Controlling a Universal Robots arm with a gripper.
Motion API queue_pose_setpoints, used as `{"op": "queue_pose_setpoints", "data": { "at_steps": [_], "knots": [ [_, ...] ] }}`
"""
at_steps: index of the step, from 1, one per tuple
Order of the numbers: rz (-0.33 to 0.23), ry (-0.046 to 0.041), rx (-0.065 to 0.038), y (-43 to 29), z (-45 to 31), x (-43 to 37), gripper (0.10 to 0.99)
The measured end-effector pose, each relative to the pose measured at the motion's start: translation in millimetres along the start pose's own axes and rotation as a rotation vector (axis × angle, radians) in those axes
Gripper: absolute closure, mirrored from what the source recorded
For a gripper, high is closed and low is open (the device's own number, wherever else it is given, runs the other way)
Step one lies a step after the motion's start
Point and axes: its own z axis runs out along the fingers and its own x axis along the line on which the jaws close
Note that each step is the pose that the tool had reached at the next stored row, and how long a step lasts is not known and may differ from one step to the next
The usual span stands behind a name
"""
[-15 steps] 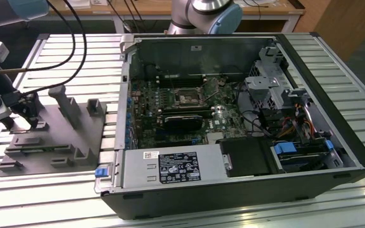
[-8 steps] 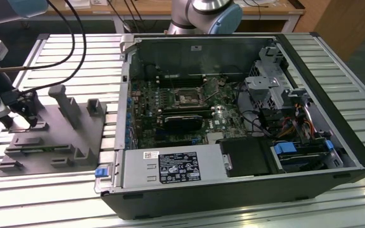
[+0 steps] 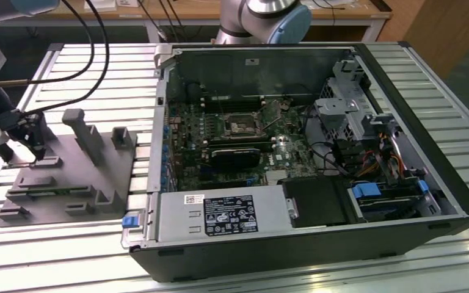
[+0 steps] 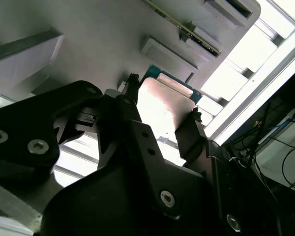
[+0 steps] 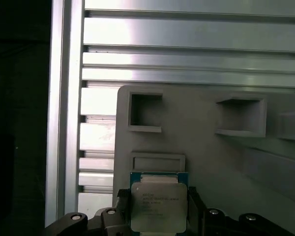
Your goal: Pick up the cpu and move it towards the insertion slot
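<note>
We see the gripper (image 3: 32,149) set low over a grey block (image 3: 63,183), at the block's edge on the exterior view's left. The block's upright posts (image 3: 83,137) stand just beside the gripper, toward the exterior view's right. Well apart from the gripper on that same side lies an open computer case (image 3: 316,250). Inside the case sits the insertion slot (image 3: 241,126), a small metal-framed square socket. Block and case both rest on a slatted metal table (image 3: 96,67).

Silvery square cpu (image 5: 159,206), green-edged, face up, insertion slot (image 3: 241,127), shiny frame, dark centre
</note>
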Motion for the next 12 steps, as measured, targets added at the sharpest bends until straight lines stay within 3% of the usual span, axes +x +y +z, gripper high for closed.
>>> {"op": "queue_pose_setpoints", "data": {
  "at_steps": [12],
  "knots": [
    [0.0, 0.0001, 0.0, 0.2, -34.0, 0.3, 0.541]
  ]
}}
